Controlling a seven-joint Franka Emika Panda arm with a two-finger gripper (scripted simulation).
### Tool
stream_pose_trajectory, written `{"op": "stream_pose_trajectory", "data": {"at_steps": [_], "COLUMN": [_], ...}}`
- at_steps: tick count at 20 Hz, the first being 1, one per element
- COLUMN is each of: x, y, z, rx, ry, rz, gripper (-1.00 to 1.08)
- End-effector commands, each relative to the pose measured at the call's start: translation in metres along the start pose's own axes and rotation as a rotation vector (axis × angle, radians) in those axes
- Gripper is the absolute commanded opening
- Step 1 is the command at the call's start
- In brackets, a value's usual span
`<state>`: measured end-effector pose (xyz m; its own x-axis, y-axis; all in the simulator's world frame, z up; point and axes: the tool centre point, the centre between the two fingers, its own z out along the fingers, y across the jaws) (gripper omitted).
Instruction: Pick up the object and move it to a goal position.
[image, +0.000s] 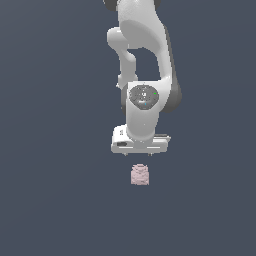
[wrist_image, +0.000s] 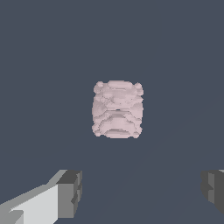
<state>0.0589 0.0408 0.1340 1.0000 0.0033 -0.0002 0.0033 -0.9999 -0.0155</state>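
The object (image: 140, 175) is a small pale pink, bumpy lump with a rounded top, resting on the dark grey floor. In the wrist view the object (wrist_image: 117, 109) lies apart from the fingers, ahead of the gap between them rather than inside it. My white gripper (image: 137, 154) hangs just above it in the exterior view, pointing down. Its two dark fingertips (wrist_image: 70, 192) are spread far wider than the lump, so the gripper (wrist_image: 142, 192) is open and holds nothing.
A flat, uniform dark grey floor (image: 50, 200) surrounds the lump on all sides. The white arm (image: 145, 60) rises behind the gripper. No goal marker shows in either view.
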Motion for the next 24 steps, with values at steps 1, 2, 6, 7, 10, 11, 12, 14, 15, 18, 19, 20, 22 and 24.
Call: {"op": "stream_pose_trajectory", "data": {"at_steps": [1,2,6,7,10,11,12,14,15,18,19,20,22,24], "x": [0.012,0.017,0.031,0.034,0.041,0.043,0.045,0.047,0.048,0.049,0.050,0.049,0.049,0.049], "y": [-0.003,-0.004,-0.007,-0.008,-0.010,-0.010,-0.011,-0.012,-0.012,-0.012,-0.013,-0.012,-0.012,-0.012], "z": [0.010,0.013,0.026,0.029,0.036,0.038,0.039,0.042,0.043,0.045,0.045,0.045,0.046,0.051], "rx": [-0.003,-0.005,-0.009,-0.010,-0.012,-0.013,-0.014,-0.015,-0.015,-0.015,-0.015,-0.015,-0.015,-0.015], "ry": [0.000,0.000,0.000,0.000,0.000,0.000,0.000,0.000,0.001,0.001,0.001,0.000,0.000,0.000], "rz": [0.010,0.014,0.027,0.030,0.036,0.038,0.040,0.042,0.043,0.044,0.044,0.044,0.044,0.044], "gripper": [1.00,1.00,1.00,1.00,1.00,1.00,1.00,1.00,1.00,1.00,1.00,1.00,1.00,1.00]}}
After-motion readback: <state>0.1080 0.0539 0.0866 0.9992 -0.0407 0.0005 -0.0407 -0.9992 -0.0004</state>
